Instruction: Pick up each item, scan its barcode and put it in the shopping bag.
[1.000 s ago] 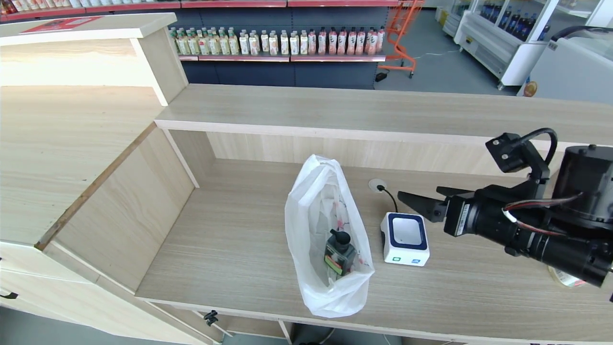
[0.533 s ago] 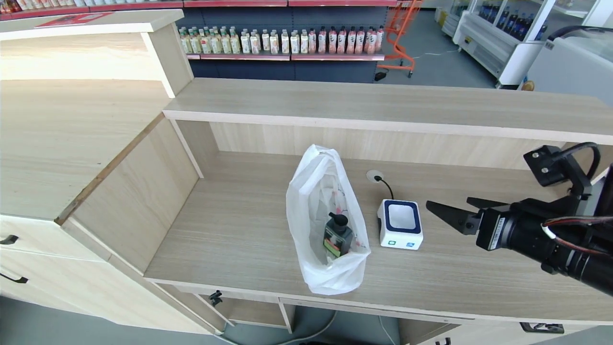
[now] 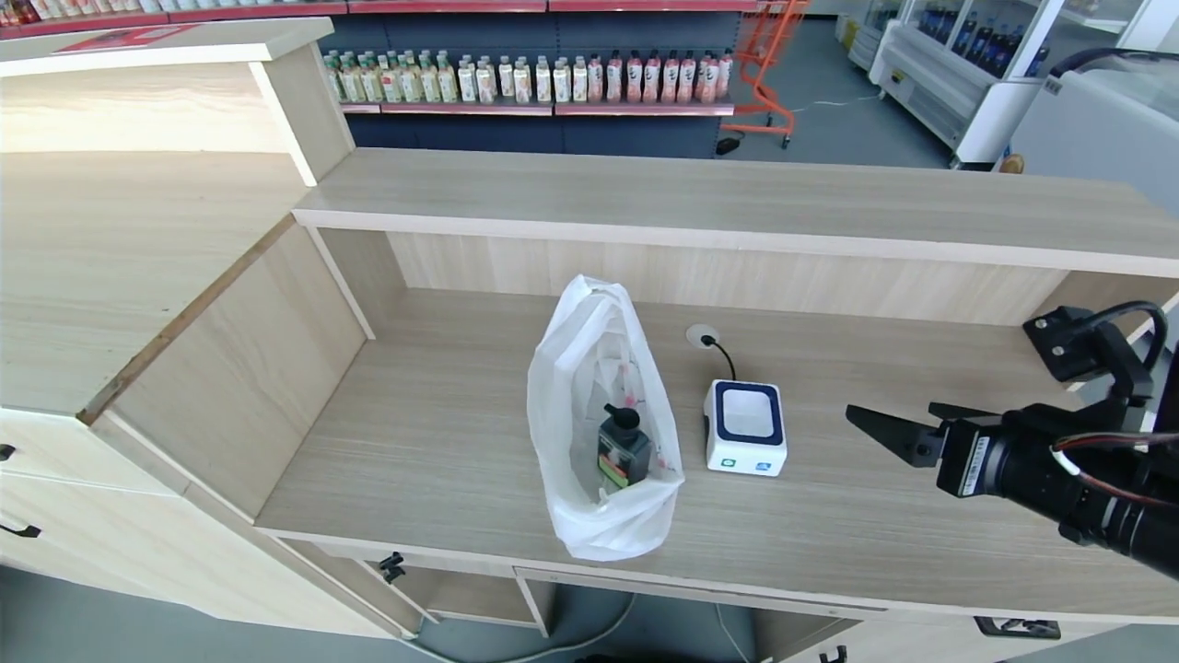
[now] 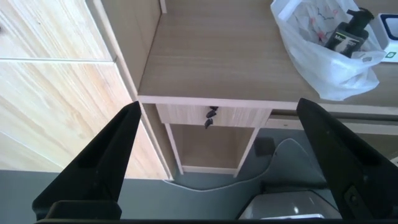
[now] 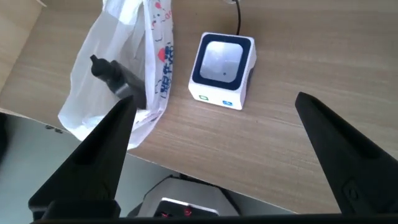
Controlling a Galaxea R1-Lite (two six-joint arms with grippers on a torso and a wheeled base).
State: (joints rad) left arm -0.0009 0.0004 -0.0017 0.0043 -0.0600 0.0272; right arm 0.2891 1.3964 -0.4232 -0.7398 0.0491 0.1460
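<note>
A white plastic shopping bag (image 3: 589, 442) stands open on the wooden counter (image 3: 442, 460), with a dark pump bottle (image 3: 624, 448) upright inside it. Just right of the bag sits the white-and-blue barcode scanner (image 3: 744, 428). My right gripper (image 3: 889, 414) hovers open and empty above the counter, right of the scanner. From the right wrist I look down on the scanner (image 5: 222, 62), the bag (image 5: 118, 118) and the bottle (image 5: 115, 74) between the spread fingers. My left gripper (image 4: 217, 162) is open and empty, off the counter's front edge; beyond it lie the bag (image 4: 329, 62) and the bottle (image 4: 348, 37).
A raised counter ledge (image 3: 700, 198) runs along the back, and a wooden side panel (image 3: 230, 387) closes the left. The scanner's cable goes to a grommet (image 3: 702, 335). A drawer with a key (image 3: 391, 564) sits under the front edge. Bare counter lies right of the scanner.
The head camera has shifted and shows more of the counter's front edge. My right gripper has drawn back to the right, away from the scanner, staying open. Bag and bottle sit unchanged.
</note>
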